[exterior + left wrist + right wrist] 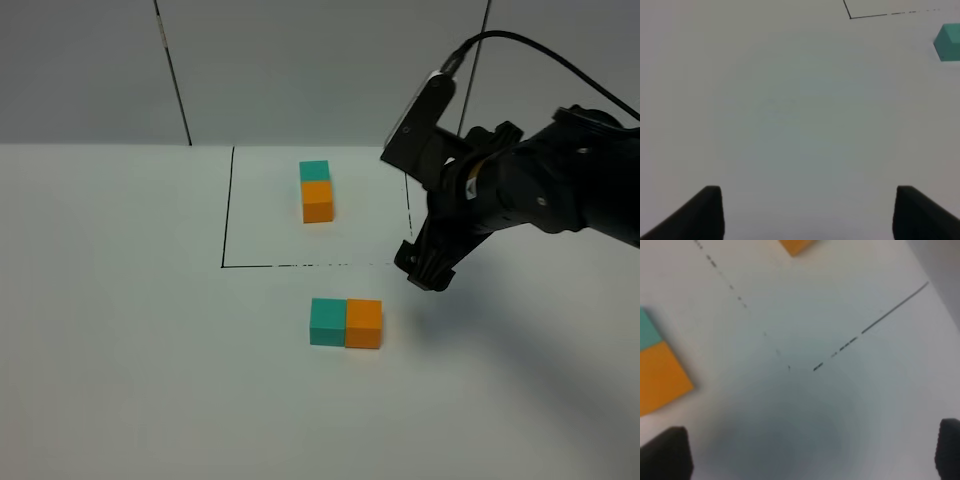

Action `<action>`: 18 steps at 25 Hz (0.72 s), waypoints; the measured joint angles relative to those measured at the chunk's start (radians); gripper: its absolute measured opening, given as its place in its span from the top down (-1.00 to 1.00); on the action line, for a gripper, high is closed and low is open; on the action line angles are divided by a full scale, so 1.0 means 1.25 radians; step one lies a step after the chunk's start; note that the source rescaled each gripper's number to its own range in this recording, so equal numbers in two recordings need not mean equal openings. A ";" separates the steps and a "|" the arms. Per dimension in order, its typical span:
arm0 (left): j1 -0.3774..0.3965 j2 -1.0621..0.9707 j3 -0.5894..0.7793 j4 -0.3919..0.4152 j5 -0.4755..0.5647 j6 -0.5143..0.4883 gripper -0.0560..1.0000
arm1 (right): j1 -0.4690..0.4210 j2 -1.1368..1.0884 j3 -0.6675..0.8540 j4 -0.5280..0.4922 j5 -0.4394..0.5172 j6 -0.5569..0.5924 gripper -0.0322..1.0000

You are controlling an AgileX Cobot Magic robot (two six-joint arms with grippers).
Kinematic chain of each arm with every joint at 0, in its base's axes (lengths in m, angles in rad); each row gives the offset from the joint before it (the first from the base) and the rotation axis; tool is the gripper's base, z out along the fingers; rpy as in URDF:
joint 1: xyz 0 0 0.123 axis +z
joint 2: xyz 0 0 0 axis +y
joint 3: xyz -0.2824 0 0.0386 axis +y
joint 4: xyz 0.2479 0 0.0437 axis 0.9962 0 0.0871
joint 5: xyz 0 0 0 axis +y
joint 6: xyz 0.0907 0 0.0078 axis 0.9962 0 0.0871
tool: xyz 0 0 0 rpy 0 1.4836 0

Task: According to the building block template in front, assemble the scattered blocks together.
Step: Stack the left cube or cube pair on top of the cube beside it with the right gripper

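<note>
Wide open, the right pincer (425, 272) hangs low over the table (120, 360), just outside the near right corner of the frame (226, 215), with nothing between its fingers. Its wrist view shows both dark fingertips (665, 454) at the picture's edges and bare table between them, crossed by the frame's broken lines. The left pincer (809, 215) is out of the high view. Its own camera shows its two tips standing apart over bare table, holding nothing.

The two loose blocks lie on the table in front of the frame, about level with its middle. The teal cube (328, 322) is on the left and the orange cube (364, 324) on the right, touching side by side in a row. The right pincer is near the orange cube but apart from it. The template (317, 190) stands inside the frame, toward its back, with a teal block behind and an orange one in front, joined. A grey wall (90, 70) rises behind the table.
</note>
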 joint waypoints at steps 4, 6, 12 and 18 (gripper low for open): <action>0.000 0.000 0.000 0.000 0.000 0.000 -0.06 | 0.033 0.060 -0.068 0.004 0.065 -0.117 -0.90; 0.000 0.000 0.000 0.000 0.000 0.000 -0.06 | 0.049 0.088 -0.099 0.022 0.106 -0.163 -0.89; 0.000 0.000 0.000 0.000 0.000 0.000 -0.06 | 0.078 0.159 -0.188 0.100 0.228 -0.216 -0.89; 0.000 0.000 0.000 0.000 0.000 0.000 -0.06 | 0.077 0.250 -0.285 0.180 0.308 -0.223 -0.89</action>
